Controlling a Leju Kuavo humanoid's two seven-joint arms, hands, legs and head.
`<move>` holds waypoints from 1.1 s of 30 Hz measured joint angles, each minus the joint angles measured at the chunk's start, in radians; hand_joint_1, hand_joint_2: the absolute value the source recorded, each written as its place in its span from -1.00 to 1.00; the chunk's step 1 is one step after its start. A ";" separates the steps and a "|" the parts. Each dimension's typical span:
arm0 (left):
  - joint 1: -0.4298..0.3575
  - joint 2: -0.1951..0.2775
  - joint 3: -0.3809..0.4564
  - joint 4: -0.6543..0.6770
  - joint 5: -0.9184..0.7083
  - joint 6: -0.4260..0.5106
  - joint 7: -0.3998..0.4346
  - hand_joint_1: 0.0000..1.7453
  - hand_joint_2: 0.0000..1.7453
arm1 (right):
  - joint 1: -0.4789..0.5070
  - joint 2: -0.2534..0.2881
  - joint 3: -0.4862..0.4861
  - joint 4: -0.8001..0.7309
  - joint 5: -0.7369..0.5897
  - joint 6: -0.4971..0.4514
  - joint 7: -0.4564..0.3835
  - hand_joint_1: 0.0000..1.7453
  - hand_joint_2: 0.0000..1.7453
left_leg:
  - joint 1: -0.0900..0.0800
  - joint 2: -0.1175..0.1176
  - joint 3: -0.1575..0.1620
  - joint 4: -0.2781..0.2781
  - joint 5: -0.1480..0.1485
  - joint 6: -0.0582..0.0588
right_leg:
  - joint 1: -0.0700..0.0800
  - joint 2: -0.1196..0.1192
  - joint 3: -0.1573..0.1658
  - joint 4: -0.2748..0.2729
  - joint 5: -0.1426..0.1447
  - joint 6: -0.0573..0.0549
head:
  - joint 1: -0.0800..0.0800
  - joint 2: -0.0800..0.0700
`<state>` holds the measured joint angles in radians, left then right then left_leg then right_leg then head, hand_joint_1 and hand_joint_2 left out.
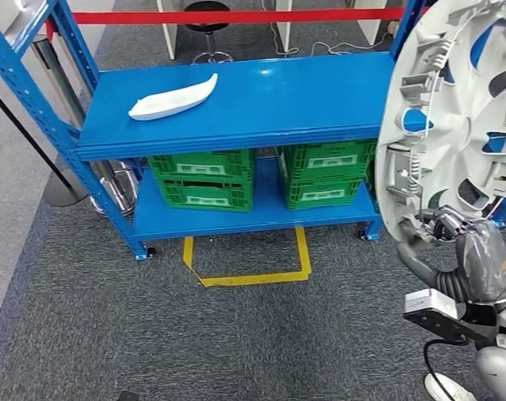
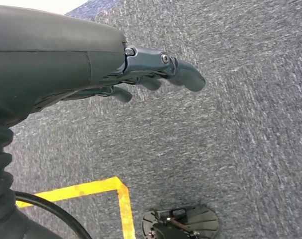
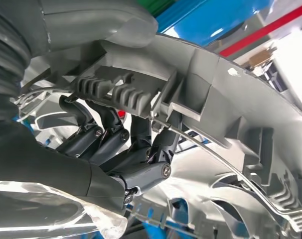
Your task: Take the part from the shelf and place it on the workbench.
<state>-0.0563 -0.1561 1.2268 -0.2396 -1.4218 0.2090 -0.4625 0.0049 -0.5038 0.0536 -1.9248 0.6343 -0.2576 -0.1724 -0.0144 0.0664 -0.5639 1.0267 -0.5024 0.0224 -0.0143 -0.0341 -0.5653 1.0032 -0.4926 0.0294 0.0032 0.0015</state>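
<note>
The right hand (image 1: pixel 441 224) grips the grey wheel cover (image 1: pixel 455 117) by its lower rim, holding it upright just beside the blue shelf's (image 1: pixel 250 100) right end. The left hand (image 2: pixel 157 74) hangs empty, fingers loosely spread.

— What is the left hand (image 2: pixel 157 74) doing?
— Hanging over grey carpet (image 2: pixel 235 139), fingers (image 2: pixel 187 75) lying loosely extended, gripping nothing.
— And below?
— Yellow tape (image 2: pixel 121 199) is cornering across the carpet.
</note>
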 joint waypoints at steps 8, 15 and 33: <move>0.006 0.000 0.001 0.000 0.002 -0.002 0.000 -1.00 1.00 | 0.014 0.017 -0.001 -0.009 -0.013 -0.006 -0.006 1.00 1.00 | 0.011 -0.061 -0.075 0.197 -0.066 -0.013 | -0.004 0.068 -0.004 0.002 0.006 -0.019 | -0.003 0.000; 0.004 0.000 0.002 0.000 0.005 -0.003 -0.002 -1.00 1.00 | 0.018 0.025 -0.002 -0.016 -0.019 -0.011 -0.014 1.00 1.00 | 0.015 -0.104 0.006 -0.010 0.010 0.008 | -0.009 0.110 -0.030 0.007 0.016 0.013 | -0.001 0.000; 0.000 0.002 0.002 0.000 -0.001 -0.004 -0.009 -1.00 1.00 | -0.007 0.026 0.008 -0.019 -0.007 0.018 -0.030 1.00 1.00 | 0.010 -0.032 -0.033 0.084 -0.055 -0.019 | -0.002 0.022 -0.012 -0.001 0.016 -0.018 | 0.006 0.000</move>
<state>-0.0563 -0.1540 1.2284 -0.2396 -1.4223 0.2050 -0.4715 -0.0019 -0.4776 0.0612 -1.9440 0.6269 -0.2398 -0.2026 -0.0045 0.0341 -0.5967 1.1110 -0.5576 0.0036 -0.0167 -0.0120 -0.5778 1.0021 -0.4763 0.0118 0.0088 0.0015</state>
